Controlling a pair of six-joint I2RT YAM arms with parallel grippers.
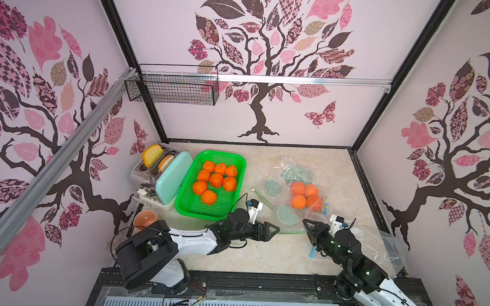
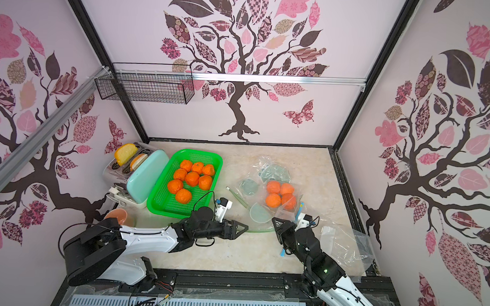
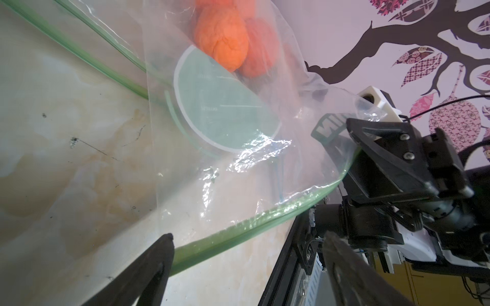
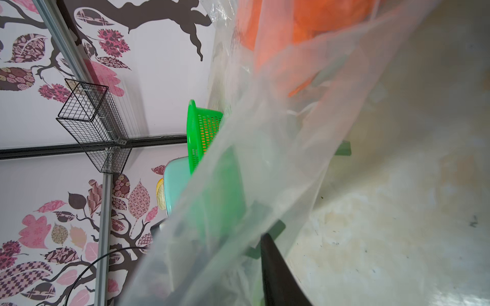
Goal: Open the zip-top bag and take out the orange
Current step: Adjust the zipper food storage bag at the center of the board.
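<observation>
The zip-top bag (image 1: 288, 215) lies on the table (image 1: 261, 258) with its near edge lifted up to my right gripper, right of the middle in both top views. Four oranges (image 1: 298, 201) sit bunched inside it, toward its far end. Its green zip strip (image 1: 291, 233) curves along the near edge, between my two grippers.

My left gripper (image 1: 274, 229) is low at the left end of that strip. In the left wrist view its fingers (image 3: 156, 267) are spread wide. The strip runs just past the tip of one. I can't tell if they touch.

My right gripper (image 1: 306, 222) is at the strip's other end, with the bag's edge draped over it. Clear plastic covers most of the right wrist view, so I see only one dark finger (image 4: 275, 275). I cannot tell if those fingers are spread or pinching the bag.

Left of the bag stands a green basket (image 1: 223, 154) holding eight loose oranges (image 1: 216, 180), just behind my left arm. Further left is a toaster (image 1: 170, 178) with bread (image 1: 151, 154) sticking up, and an orange cup (image 1: 145, 219) in front of it. A second clear bag (image 1: 388, 247) lies crumpled at the lower right, partly under my right arm. A blue strip (image 1: 313, 252) lies beside that arm. A wire rack (image 1: 172, 88) hangs on the back wall.
</observation>
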